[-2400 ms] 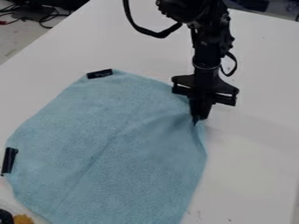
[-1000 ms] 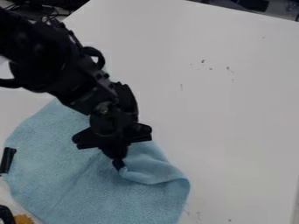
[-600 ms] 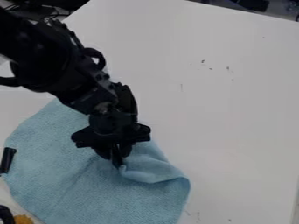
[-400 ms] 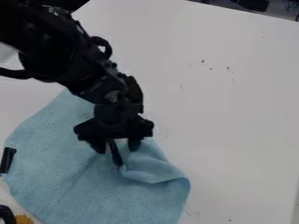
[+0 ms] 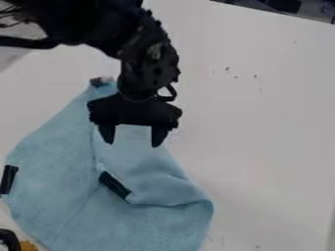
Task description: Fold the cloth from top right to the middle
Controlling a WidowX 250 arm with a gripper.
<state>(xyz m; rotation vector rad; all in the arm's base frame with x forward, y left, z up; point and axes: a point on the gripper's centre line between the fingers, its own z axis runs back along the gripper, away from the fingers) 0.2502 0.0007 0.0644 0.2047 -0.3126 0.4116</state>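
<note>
My gripper (image 5: 132, 139) hangs over the upper part of the blue cloth (image 5: 65, 176), its two fingers spread apart with nothing between them. The cloth's right side lies folded over as a flap (image 5: 147, 171) whose tip reaches the cloth's middle. A black clip (image 5: 115, 185) sits at the flap's inner edge, below the fingertips. Another black clip (image 5: 9, 179) is on the cloth's left edge, and a dark one (image 5: 100, 82) at its top corner.
The white table (image 5: 262, 112) extends to the right of the cloth. At the lower left corner is a black object (image 5: 9, 241) beside something orange-yellow (image 5: 27, 245). Cables lie beyond the table at the upper left.
The gripper carried the cloth's upper right corner down and left to the middle, then let it go, opened and rose up and away. The black clip at the flap has come into sight.
</note>
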